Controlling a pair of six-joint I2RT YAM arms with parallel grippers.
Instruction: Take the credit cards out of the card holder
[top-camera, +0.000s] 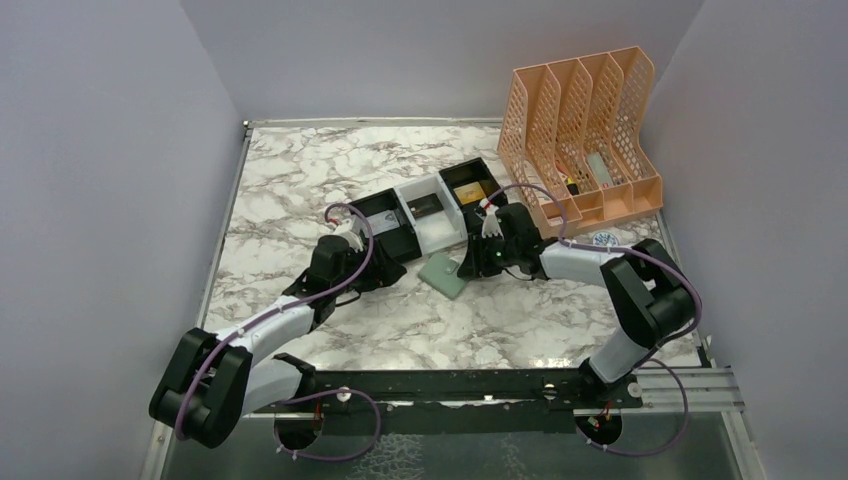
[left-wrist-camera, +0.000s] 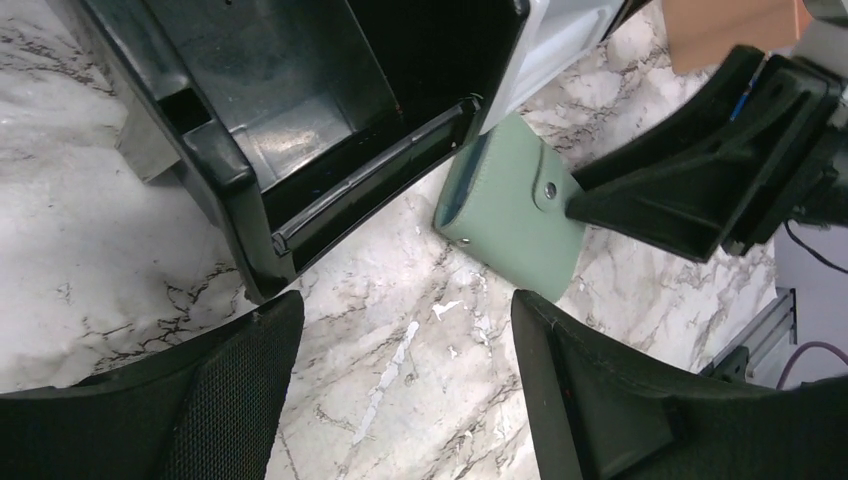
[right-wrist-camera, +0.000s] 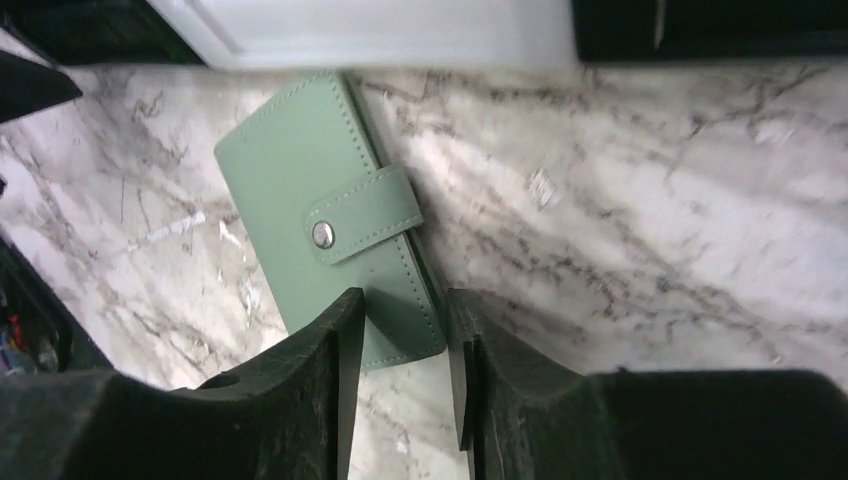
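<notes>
We pin, then unsnap the tab (right-wrist-camera: 362, 213).
Right gripper (right-wrist-camera: 405, 300) half-open at card holder's (right-wrist-camera: 300, 170) 3 o'clock edge, left gripper (left-wrist-camera: 405, 300) wide (both empty).

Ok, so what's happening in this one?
Both arms are at the card holder, which lies closed, tab snapped, on the marble table just in front of the three-compartment tray. The right gripper hangs over one end of it with jaws narrowly apart, not clearly gripping it. The left gripper sits open beside the tray, touching nothing. Three cards already lie in the tray.
</notes>
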